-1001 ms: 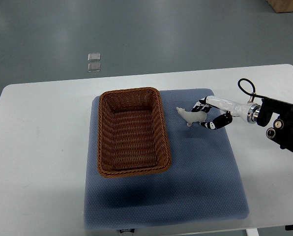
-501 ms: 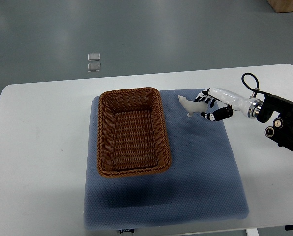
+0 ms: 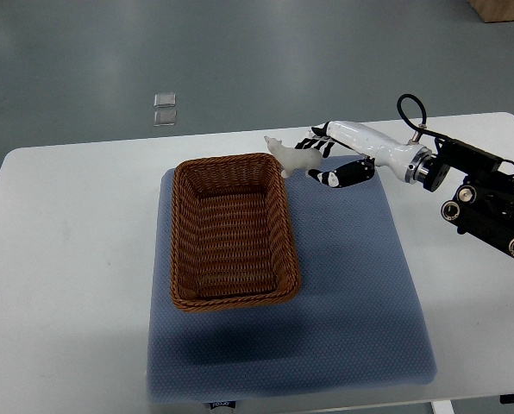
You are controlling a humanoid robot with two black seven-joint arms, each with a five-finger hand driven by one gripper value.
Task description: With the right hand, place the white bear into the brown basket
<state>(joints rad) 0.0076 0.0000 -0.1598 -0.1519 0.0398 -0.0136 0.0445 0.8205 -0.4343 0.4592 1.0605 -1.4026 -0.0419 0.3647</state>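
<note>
The white bear sits clamped in my right hand, lifted just beside the brown basket's far right corner, its nose over the rim. The basket's woven interior lies open to the left and nearer. It rests on a blue mat, whose right half is bare. The white table extends wide around the mat's edges.

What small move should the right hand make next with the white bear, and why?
Probably carry it a little further left and toward the robot before releasing. The right hand holds the white bear just at the far right corner of the brown basket, not over its hollow.
</note>
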